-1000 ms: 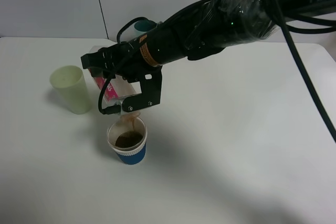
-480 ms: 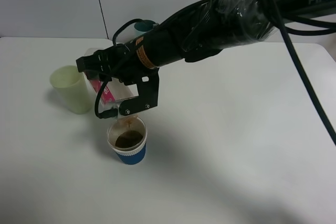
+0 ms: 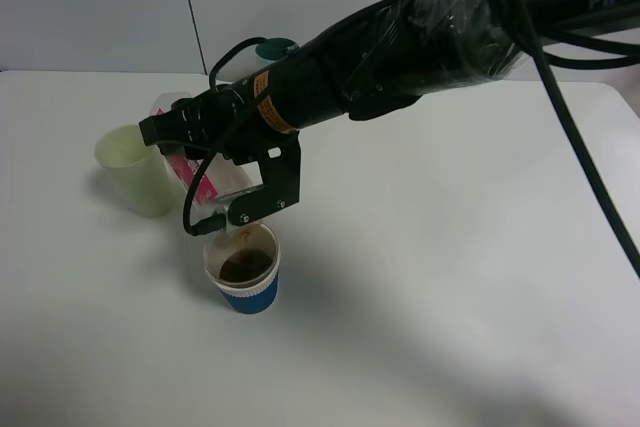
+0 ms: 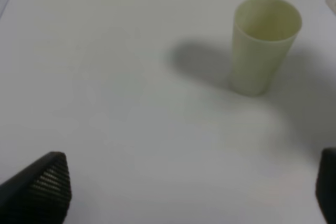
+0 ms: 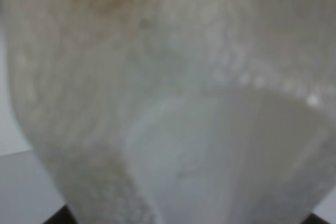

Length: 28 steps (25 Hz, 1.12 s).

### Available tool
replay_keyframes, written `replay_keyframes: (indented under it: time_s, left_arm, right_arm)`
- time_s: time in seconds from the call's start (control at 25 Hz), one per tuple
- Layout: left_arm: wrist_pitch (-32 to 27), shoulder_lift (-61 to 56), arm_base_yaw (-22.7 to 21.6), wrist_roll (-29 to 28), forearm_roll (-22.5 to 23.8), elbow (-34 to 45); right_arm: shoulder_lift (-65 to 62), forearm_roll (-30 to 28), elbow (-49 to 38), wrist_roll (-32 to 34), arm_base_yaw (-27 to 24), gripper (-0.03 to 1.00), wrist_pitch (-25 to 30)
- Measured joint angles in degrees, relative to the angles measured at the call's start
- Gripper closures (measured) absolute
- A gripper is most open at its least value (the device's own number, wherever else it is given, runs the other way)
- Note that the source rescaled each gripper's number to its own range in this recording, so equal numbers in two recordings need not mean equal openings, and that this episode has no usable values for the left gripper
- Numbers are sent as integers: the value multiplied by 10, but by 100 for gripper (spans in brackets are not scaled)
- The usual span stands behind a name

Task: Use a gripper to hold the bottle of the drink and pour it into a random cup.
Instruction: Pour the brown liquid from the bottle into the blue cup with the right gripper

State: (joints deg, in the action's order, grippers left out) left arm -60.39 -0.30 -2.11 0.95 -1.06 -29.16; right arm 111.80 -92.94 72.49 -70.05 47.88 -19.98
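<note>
In the exterior high view my right gripper reaches across to the left and is shut on the clear bottle, whose pink-and-white label shows between the black jaws. The bottle is tipped steeply, mouth down, just above the cup with the blue bottom band. Brown drink lies in the cup. The right wrist view is filled by the blurred translucent bottle. My left gripper is open and empty over bare table, out of the exterior high view.
A tall pale-green cup stands left of the bottle and also shows in the left wrist view. A teal cup is partly hidden behind the right arm. The white table stretches to the right.
My right gripper has moved a little left with the bottle and tipped it more steeply. The brown stream into the cup has thinned to a trickle.
</note>
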Motion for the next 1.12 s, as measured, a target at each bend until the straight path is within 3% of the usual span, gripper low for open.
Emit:
replay_keyframes:
  time_s: [0.92,1.12]
  left_arm:
    - [0,0,0,0,0,0]
    - [0,0,0,0,0,0]
  right_arm:
    - [-5,1,0,-48,0,97,-2]
    - [-5,14,0,18,0,97,-1]
